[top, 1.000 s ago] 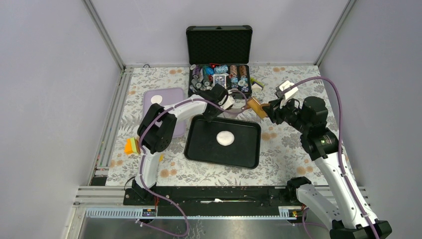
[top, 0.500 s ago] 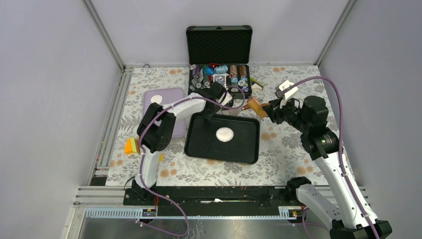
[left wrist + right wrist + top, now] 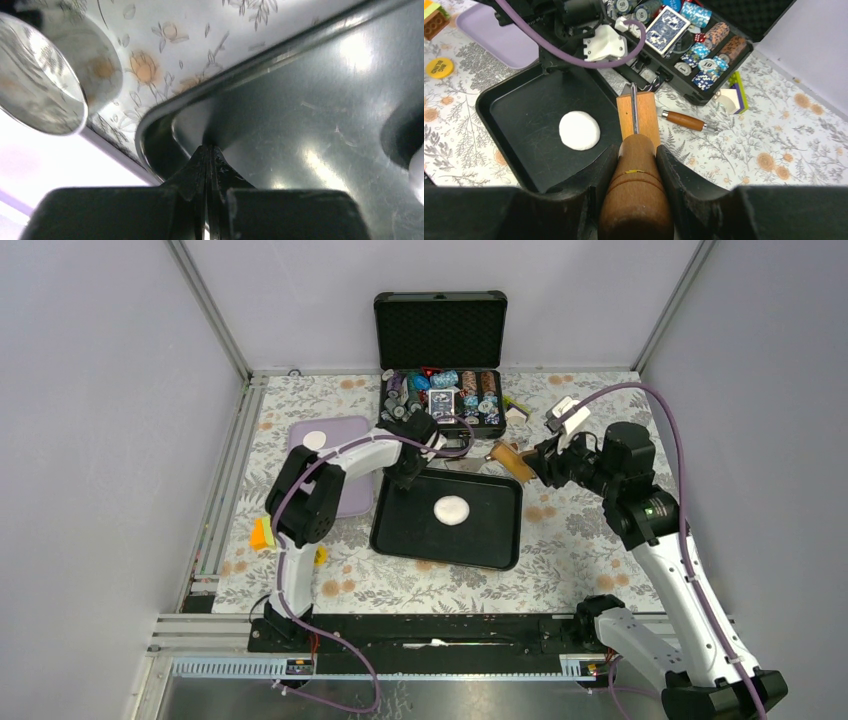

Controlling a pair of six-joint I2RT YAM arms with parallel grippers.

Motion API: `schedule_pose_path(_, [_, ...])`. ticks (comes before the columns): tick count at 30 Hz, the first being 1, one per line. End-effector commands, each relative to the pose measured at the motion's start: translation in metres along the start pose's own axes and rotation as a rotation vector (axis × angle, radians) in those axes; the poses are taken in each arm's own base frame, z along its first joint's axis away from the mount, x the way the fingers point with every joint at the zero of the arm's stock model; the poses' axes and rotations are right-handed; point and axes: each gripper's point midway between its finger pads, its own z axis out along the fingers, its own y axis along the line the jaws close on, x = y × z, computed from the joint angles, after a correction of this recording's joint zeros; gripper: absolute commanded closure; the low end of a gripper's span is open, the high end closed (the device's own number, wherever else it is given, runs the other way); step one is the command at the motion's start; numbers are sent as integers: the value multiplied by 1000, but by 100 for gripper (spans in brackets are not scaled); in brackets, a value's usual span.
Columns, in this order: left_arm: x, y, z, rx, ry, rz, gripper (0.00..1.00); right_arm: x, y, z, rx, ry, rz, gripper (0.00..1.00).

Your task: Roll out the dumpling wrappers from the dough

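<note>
**Roller by the far right corner of the tray, dough in the middle**

My right fingers (image 3: 538, 464) are pinching the round brown handle of a small wooden roller (image 3: 512, 458). I hold it just past the far right corner of the flat black tray (image 3: 490, 530). It looks lifted up off the flowered counter (image 3: 580, 540).

The soft round white pat of dough (image 3: 451, 509) lies in the middle of the tray, a little toward its far side. From the roller, the dough is across the tray, to the left and toward the near side. The dough is round, so it has no long side to line up with. The roller's handle points past the far edge of the tray at the black case of chips (image 3: 440, 400), not at the dough. I think the roller has to swing left, come nearer and go down.

My left fingers (image 3: 207, 165) are pressed tight together. Their tips sit at the far left corner of the tray, against its inside wall. I cannot see anything between them. They are a bit closer to the dough than the roller is, but they have no tool, so I think rolling is a job for my right arm.

A small thin round white dough disc (image 3: 314, 439) lies on the pale purple flat board (image 3: 345, 465), left of the tray.
</note>
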Motion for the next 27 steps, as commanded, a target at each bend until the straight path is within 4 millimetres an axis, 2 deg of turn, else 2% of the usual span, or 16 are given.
schedule_pose_path(1, [14,-9,-22,81,-12,-89,100,-18,4,1,-37,-57,-39,100])
schedule_pose_path(6, [27,-19,-35,138,-23,-104,100,-7,5,5,-45,-33,-30,100])
schedule_pose_path(11, [48,-33,-41,202,3,-104,100,-3,5,12,-53,-32,-15,100])
schedule_pose_path(16, [68,-55,-56,321,-5,-85,100,3,-19,30,55,-30,21,100])
schedule_pose_path(20, [83,-63,-66,369,-7,-63,100,9,-41,49,138,-21,64,100])
schedule_pose_path(24, [95,-76,-76,444,-3,-43,100,9,-50,65,157,-4,109,100])
schedule_pose_path(27, [100,-88,-87,526,-8,-22,100,19,-56,75,169,27,121,100])
